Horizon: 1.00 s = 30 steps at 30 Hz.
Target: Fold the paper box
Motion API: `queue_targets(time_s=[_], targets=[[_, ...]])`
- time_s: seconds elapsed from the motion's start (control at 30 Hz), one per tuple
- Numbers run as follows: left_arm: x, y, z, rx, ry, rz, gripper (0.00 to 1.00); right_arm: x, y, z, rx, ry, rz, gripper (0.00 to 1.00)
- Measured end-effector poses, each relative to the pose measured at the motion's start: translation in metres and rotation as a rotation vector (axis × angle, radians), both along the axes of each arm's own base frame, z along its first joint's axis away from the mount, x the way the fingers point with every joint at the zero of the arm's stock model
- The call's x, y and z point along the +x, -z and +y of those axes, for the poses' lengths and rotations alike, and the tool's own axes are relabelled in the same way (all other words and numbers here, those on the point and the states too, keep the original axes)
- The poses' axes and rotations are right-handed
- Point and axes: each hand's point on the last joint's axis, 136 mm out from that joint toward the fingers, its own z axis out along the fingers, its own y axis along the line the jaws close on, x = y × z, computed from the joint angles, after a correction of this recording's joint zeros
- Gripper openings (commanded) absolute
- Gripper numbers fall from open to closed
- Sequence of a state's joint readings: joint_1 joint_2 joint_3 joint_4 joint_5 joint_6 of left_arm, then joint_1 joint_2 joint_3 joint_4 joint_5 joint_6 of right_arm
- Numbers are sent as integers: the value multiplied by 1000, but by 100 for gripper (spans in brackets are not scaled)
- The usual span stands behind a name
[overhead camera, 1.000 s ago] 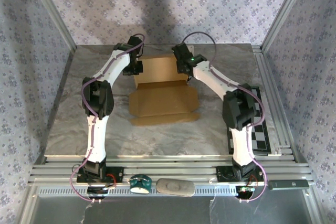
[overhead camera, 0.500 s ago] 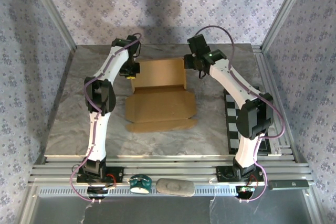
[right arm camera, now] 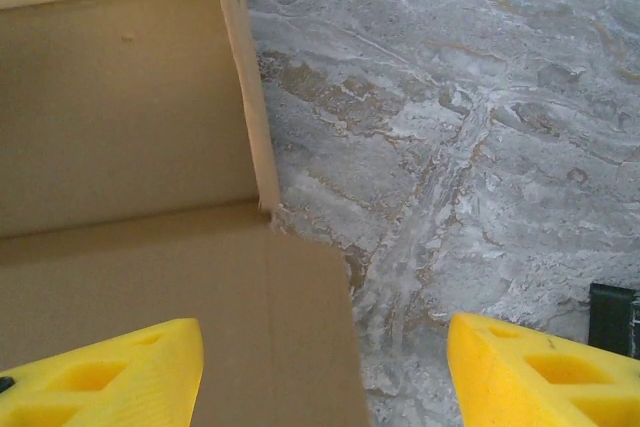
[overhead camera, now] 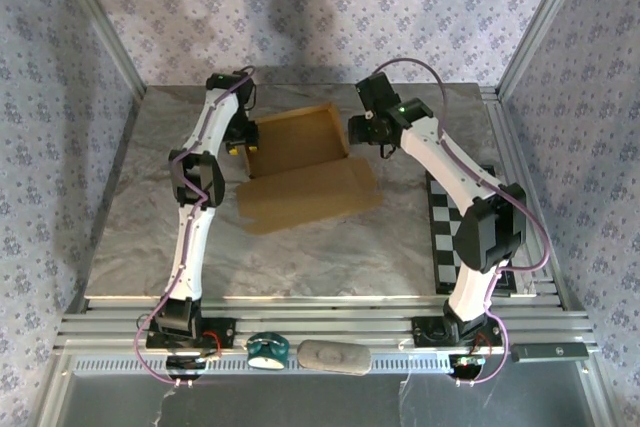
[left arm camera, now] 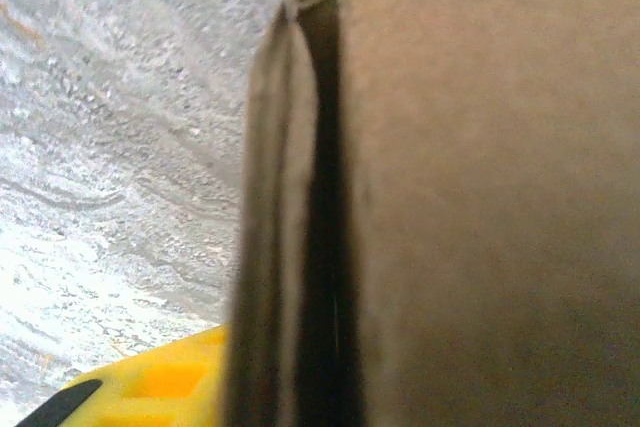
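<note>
A grey marble-patterned table [overhead camera: 300, 247] spans the enclosure floor; a black-and-white checkered board [overhead camera: 441, 252] lies flat along its right edge; wallpaper [overhead camera: 320, 17] with small floral sprigs covers the back and side walls; on the aluminium rails [overhead camera: 380, 322] at the near edge sit a small teal object [overhead camera: 267, 349], a grey oval pad [overhead camera: 333, 356] just beside it, and a black bar [overhead camera: 550, 351] well apart to the right.

The paper box [overhead camera: 300, 162] lies mid-table [overhead camera: 150, 227], tray behind its flat flap. The left gripper [overhead camera: 238, 143] is beside its left wall and the right gripper [overhead camera: 366, 139] beside its right corner (checkered board [overhead camera: 442, 247] farther right).
</note>
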<state>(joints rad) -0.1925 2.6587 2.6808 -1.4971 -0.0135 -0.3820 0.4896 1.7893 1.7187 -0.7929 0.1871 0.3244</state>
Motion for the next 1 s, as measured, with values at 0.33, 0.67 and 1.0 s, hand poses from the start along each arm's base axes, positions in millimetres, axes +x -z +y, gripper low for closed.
queue_targets(time_s=[0.33,0.67,1.0], targets=[[21,-21,-13,-80,-73,-109,62,7,1,-8,81,27,49,68],[24,-182,16,-79,-304,-490,55,11,-14,-51,130,187,29,65],[-144,-326,-74,-440,-658,-578,52,5,-39,-74,114,247,-58,66]])
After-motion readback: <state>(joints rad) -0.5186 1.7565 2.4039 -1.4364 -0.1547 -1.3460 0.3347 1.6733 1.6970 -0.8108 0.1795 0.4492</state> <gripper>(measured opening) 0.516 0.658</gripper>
